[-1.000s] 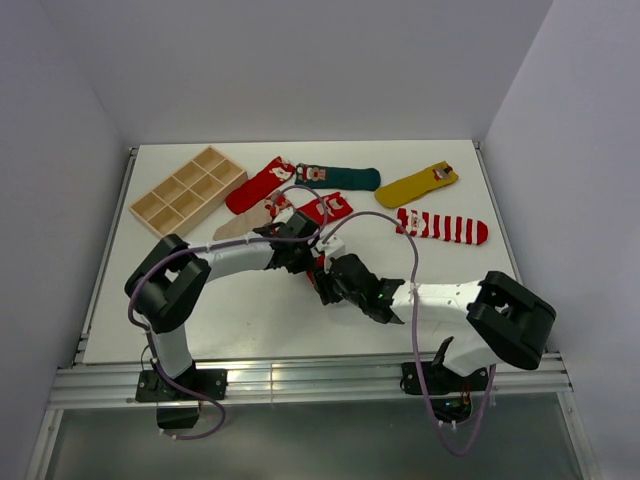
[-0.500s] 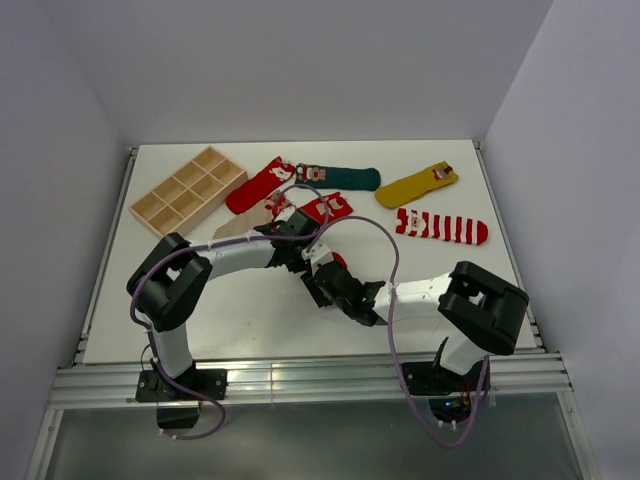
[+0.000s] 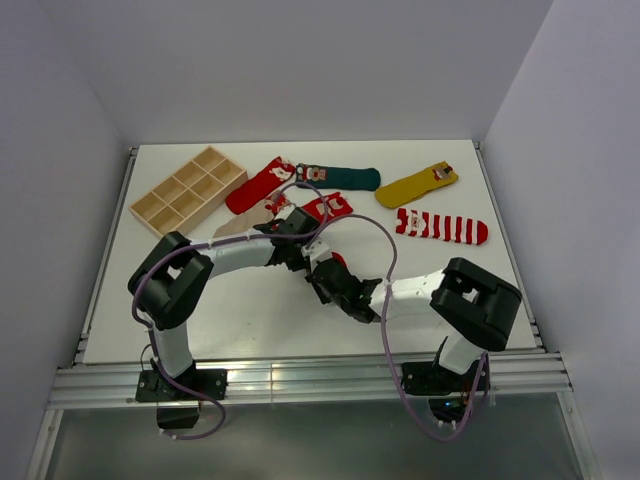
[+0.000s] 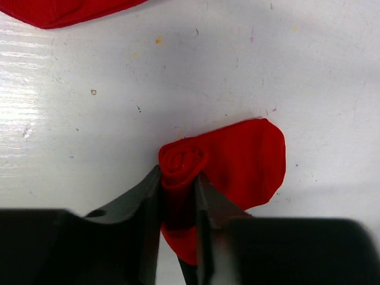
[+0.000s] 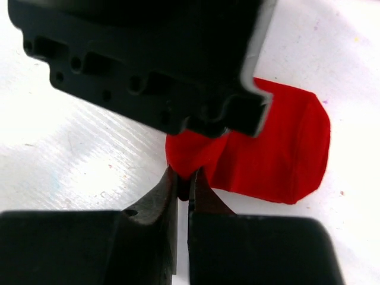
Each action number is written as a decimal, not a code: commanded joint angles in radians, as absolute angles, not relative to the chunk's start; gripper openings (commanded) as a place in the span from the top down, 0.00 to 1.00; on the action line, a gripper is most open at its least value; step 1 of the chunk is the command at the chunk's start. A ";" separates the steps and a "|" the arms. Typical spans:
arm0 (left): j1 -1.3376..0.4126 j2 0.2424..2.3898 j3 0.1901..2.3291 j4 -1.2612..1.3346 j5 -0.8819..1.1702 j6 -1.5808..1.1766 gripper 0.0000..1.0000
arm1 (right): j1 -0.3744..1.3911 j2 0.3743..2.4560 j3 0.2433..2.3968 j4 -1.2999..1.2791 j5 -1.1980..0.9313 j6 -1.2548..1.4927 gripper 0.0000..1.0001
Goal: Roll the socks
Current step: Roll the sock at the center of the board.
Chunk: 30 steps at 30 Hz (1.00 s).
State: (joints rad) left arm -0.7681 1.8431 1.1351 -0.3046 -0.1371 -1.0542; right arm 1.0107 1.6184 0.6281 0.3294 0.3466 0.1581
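Near the middle of the table point(image 3: 240, 315), both grippers meet on the half-rolled red sock point(image 4: 252, 154). The left gripper point(image 4: 178, 185) pinches the rolled coil between its fingers, with the loose flap lying flat beside it. The right gripper point(image 5: 183, 178) has its fingers pressed almost together on a fold of the same sock (only a sliver of red shows between them). The striped sock point(image 3: 443, 227) and mustard sock point(image 3: 417, 184) lie well apart, farther back.
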 commanded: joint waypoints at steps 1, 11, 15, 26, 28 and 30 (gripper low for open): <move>-0.784 1.853 1.124 -0.348 -0.103 -1.042 0.68 | 0.964 1.602 0.609 0.339 0.212 0.213 1.00; -0.766 1.760 1.032 -0.285 -0.169 -1.104 0.38 | 0.821 1.563 0.557 0.341 -0.105 0.304 1.00; -0.746 1.662 0.971 -0.255 -0.210 -1.126 0.26 | 0.747 1.569 0.542 0.356 -0.234 0.337 1.00; -0.727 1.486 0.781 -0.042 -0.209 -1.186 0.03 | 0.583 1.669 0.564 0.417 -0.619 0.472 1.00; -0.729 1.489 0.755 -0.009 -0.180 -1.201 0.03 | 0.557 1.703 0.575 0.434 -0.669 0.515 1.00; -0.735 1.503 0.744 0.035 -0.164 -1.206 0.04 | 0.539 1.723 0.581 0.462 -0.724 0.540 1.00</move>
